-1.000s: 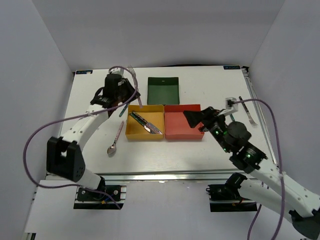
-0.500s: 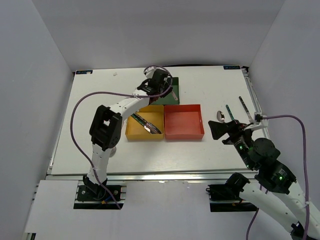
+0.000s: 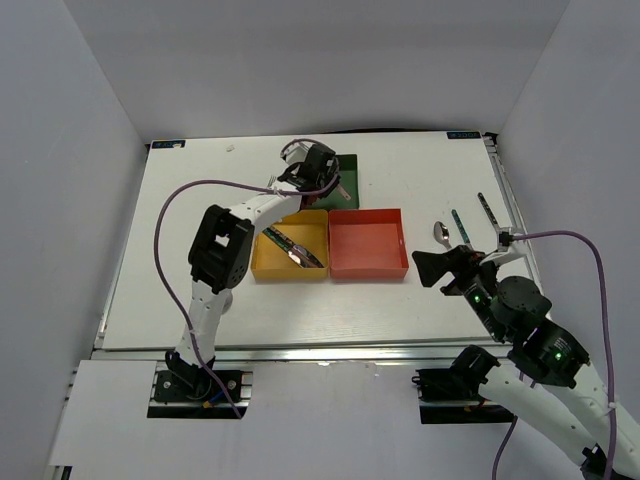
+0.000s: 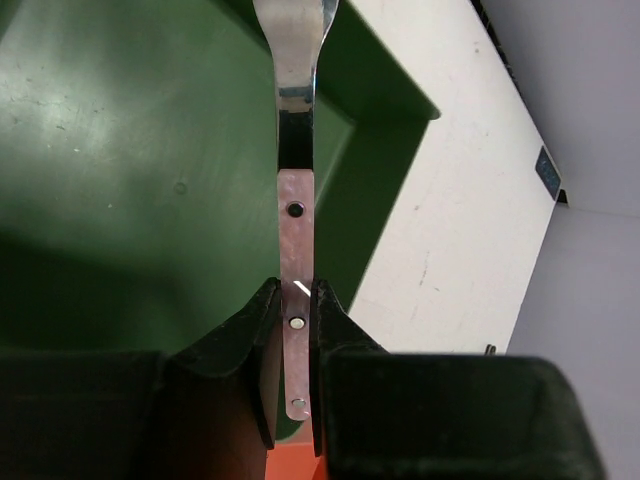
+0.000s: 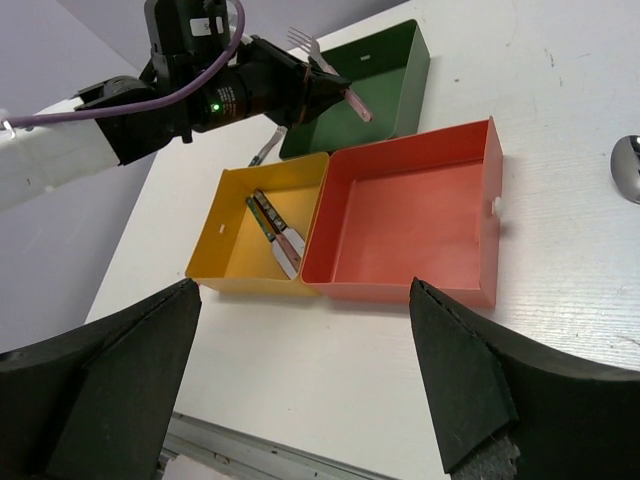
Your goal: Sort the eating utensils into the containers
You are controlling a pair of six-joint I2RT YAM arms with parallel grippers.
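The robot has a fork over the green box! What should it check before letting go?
1. Grip on the fork: ok. The left gripper is shut on its handle.
2. Fork over the green tray: ok. The tray's floor shows beneath the fork's handle.
3. Room in the green tray: ok. The part in view is bare.
4. Fork low enough to drop gently: cannot tell.
5. Right gripper out of the way: ok. It is open, off to the right near the spoon.
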